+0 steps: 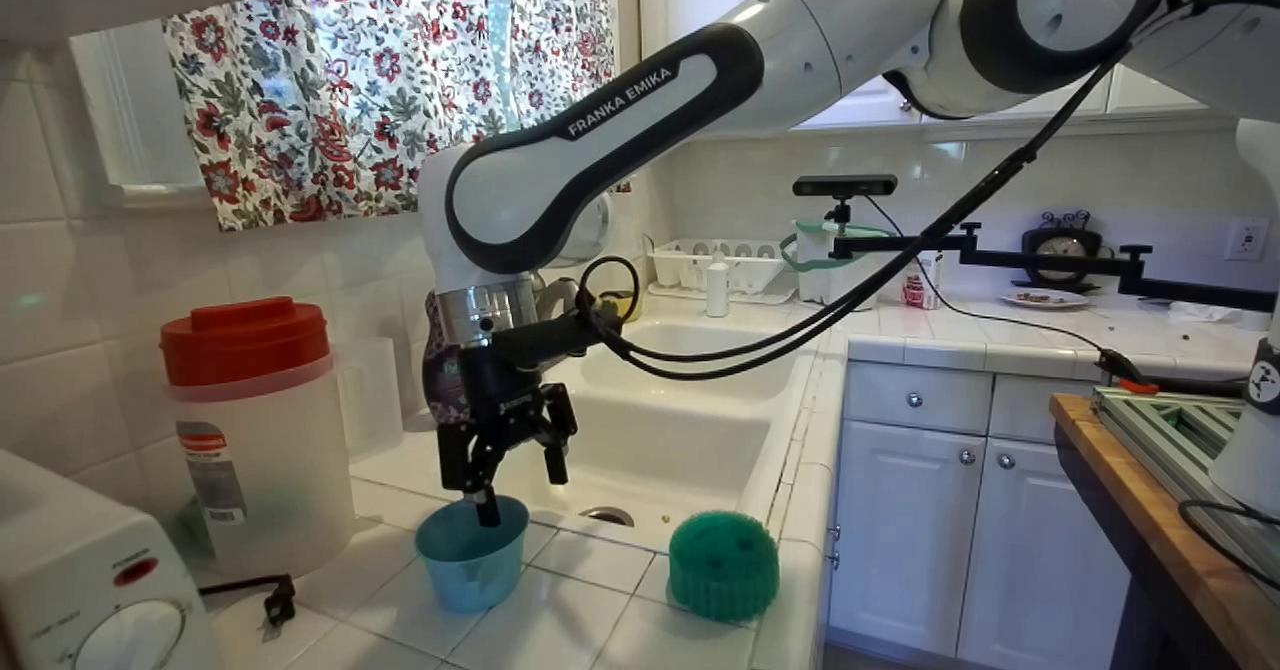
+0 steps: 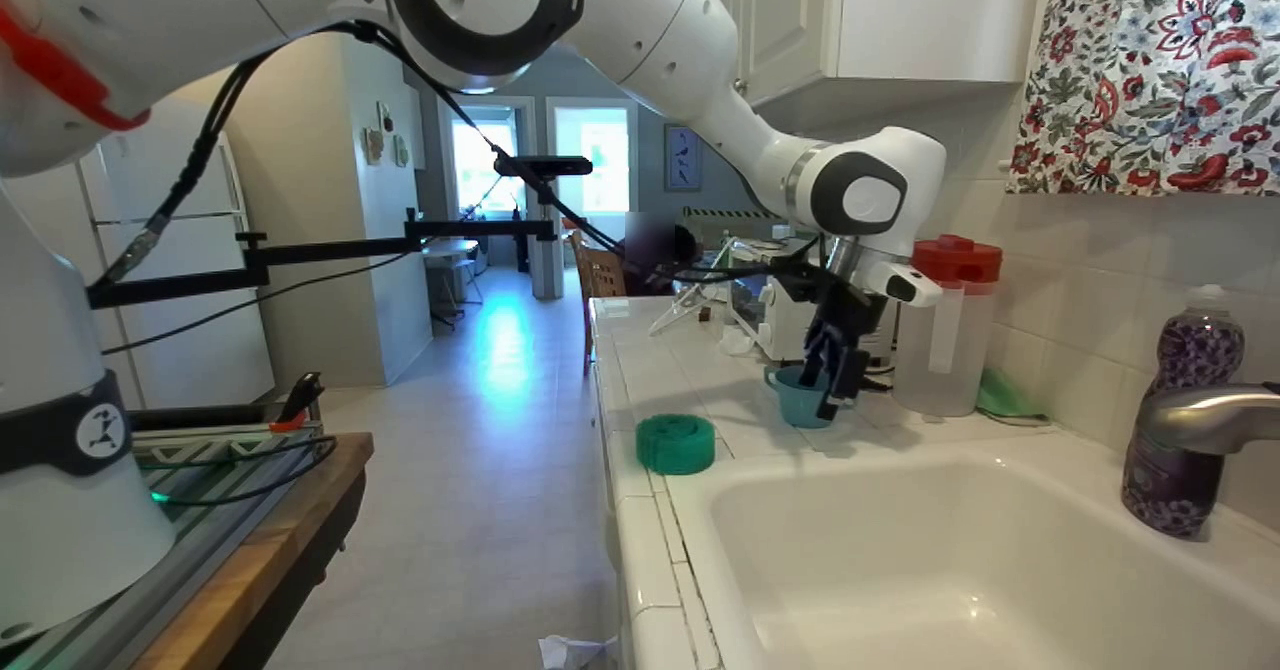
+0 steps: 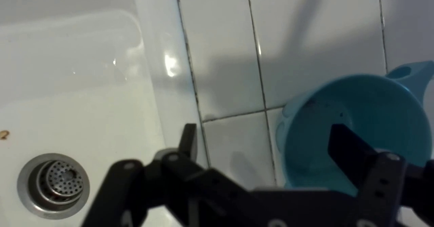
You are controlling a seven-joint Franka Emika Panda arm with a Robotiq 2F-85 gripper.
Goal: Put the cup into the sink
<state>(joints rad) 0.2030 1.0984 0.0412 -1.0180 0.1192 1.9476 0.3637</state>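
Exterior view, and we read "FRANKA EMIKA" along the arm [image 1: 620,115]! Our claw [image 3: 262,135] is spread wide, one finger over the mouth of the cup [image 1: 470,572], which stands upright, axis vertical, handle [image 3: 418,76] pointing away from the sink [image 3: 101,118], on the white-tiled surface [image 1: 565,600] just beside it. Higher up, we spot floral curtains [image 1: 340,110].

Blue cup [image 1: 472,578], white sink [image 1: 670,440]
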